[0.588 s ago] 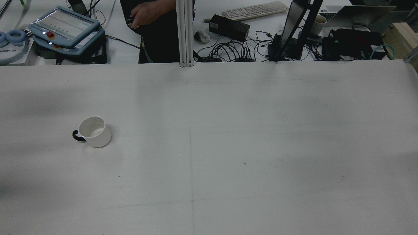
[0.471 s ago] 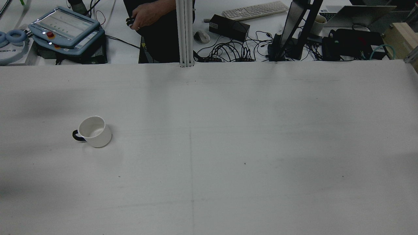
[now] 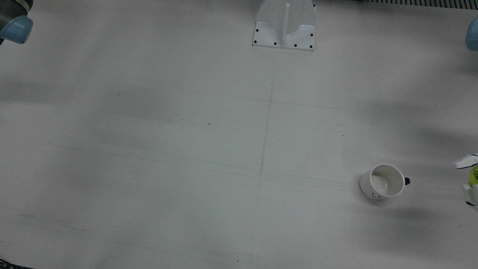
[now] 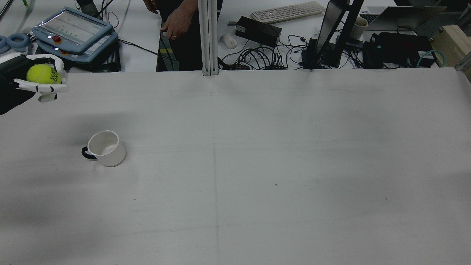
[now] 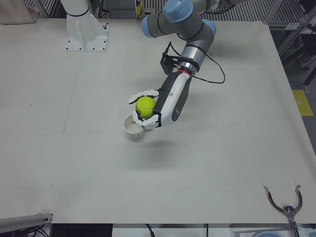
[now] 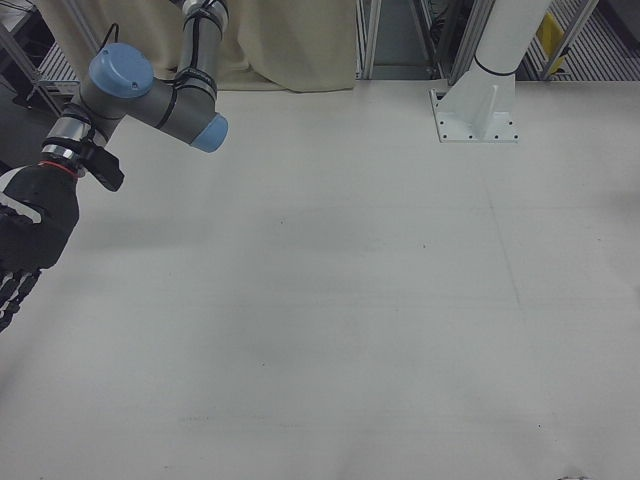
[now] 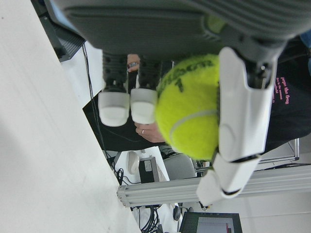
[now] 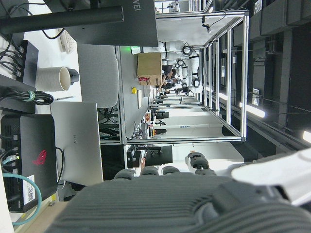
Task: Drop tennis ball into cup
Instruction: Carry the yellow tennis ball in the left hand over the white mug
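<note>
Left hand [image 5: 157, 108] closed around tennis ball [image 5: 145, 106], held above bench [image 4: 257, 165]. Cup [image 4: 104, 148] upright, empty, toward bench centre from ball and lower. Right hand [image 6: 22, 250] far from cup, fingers extended, empty. Next likely: carry ball over cup mouth.

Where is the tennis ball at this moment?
The tennis ball is held in the left hand at the far left edge of the rear view, raised above the table, not yet over the white cup.
</note>
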Robot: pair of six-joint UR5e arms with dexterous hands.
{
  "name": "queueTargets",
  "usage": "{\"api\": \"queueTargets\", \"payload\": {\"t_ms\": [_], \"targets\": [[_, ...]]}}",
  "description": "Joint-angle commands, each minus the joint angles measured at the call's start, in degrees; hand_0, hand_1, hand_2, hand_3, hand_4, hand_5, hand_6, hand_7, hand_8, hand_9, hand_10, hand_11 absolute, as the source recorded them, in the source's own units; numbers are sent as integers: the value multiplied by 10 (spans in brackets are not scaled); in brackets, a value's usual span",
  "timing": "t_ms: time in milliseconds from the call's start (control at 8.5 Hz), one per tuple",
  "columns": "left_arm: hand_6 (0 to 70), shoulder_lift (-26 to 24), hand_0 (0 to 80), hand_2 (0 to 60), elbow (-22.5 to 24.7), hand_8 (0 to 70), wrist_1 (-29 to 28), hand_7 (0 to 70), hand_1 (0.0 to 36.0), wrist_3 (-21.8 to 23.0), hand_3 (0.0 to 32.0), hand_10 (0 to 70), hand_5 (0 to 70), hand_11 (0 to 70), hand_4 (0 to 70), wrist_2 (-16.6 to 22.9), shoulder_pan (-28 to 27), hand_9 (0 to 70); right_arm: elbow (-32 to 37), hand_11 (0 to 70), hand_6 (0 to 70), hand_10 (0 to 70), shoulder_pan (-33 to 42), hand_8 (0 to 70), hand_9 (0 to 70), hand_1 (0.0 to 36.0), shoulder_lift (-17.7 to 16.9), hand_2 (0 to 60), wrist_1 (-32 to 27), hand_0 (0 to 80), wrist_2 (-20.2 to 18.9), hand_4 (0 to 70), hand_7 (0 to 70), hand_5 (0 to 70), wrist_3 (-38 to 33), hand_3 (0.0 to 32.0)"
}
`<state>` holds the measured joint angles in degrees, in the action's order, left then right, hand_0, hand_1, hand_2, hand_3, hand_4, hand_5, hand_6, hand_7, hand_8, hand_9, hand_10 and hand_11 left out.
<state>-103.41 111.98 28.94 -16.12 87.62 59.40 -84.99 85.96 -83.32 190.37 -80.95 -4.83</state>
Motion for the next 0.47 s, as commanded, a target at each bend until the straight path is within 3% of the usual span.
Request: {"api": "queueTargets", "payload": {"t_ms": [0,118,235,353], "targets": [[700,0,599,600,-16,700,-9,700,360,-1,0,631,555,700,700,-42,-87,700,0,0,0,0,0,0,0,0,0,0,0,0,0,0,0,0,0,0],[700,2,598,600,-17,700,-9,700,360,-1,0,627,570,700,700,-61,-110,700,0,0,0,0,0,0,0,0,0,0,0,0,0,0,0,0,0,0],[700,4,598,600,-18,700,-10,700,360,0,0,620,631,700,700,-68,-111,700,0,0,0,0,0,0,0,0,0,0,0,0,0,0,0,0,0,0],[700,6,599,600,-18,700,-11,700,360,1,0,618,631,700,700,-68,-110,700,0,0,0,0,0,0,0,0,0,0,0,0,0,0,0,0,0,0]]}}
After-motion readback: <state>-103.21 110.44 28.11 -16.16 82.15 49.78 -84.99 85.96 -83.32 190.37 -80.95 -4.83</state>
